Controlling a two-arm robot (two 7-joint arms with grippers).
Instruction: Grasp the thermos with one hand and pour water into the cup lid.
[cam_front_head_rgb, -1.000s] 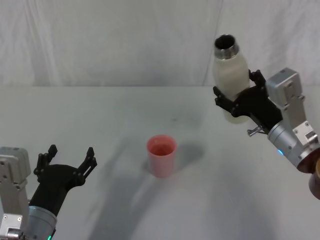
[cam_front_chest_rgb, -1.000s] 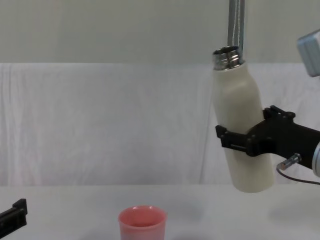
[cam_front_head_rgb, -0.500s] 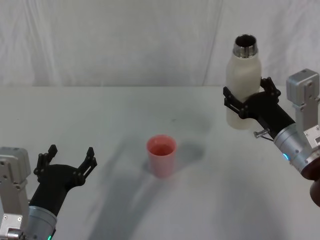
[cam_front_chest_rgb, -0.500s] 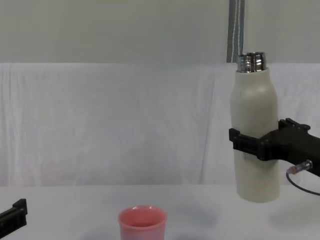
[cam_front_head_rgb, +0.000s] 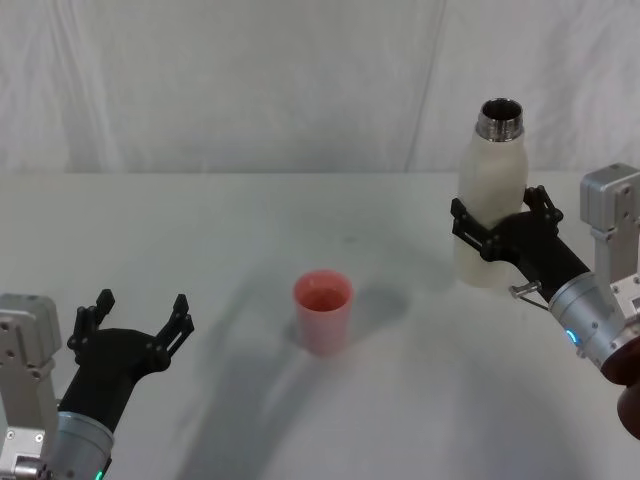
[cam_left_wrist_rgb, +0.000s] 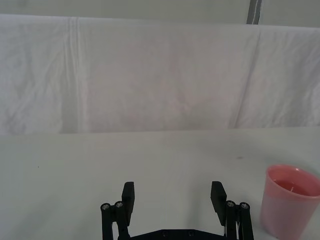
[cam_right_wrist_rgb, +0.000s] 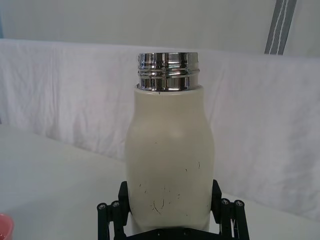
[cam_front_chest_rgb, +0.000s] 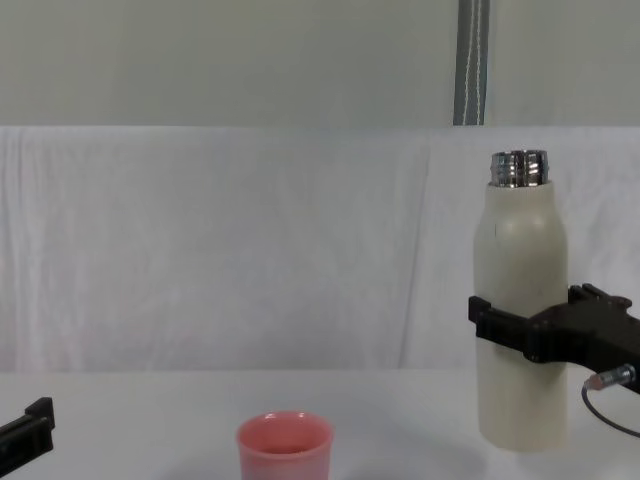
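We see the thermos (cam_front_chest_rgb: 520, 320), tilted left toward the cup lid (cam_front_head_rgb: 323, 310) a second ago, now upright and lower, its base at or just above the table (cam_front_head_rgb: 250, 240). The right gripper (cam_front_head_rgb: 492, 225) clamped round it sits lower and farther right, away from the cup lid.

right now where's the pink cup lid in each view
Head view: cup lid at centre, standing on the table.
Chest view: cup lid at the bottom edge, left of centre.
Left wrist view: cup lid in the lower right corner.
Right wrist view: a pink sliver at the lower left corner.
Shared landmark: the thermos, upright, to the lid's right.
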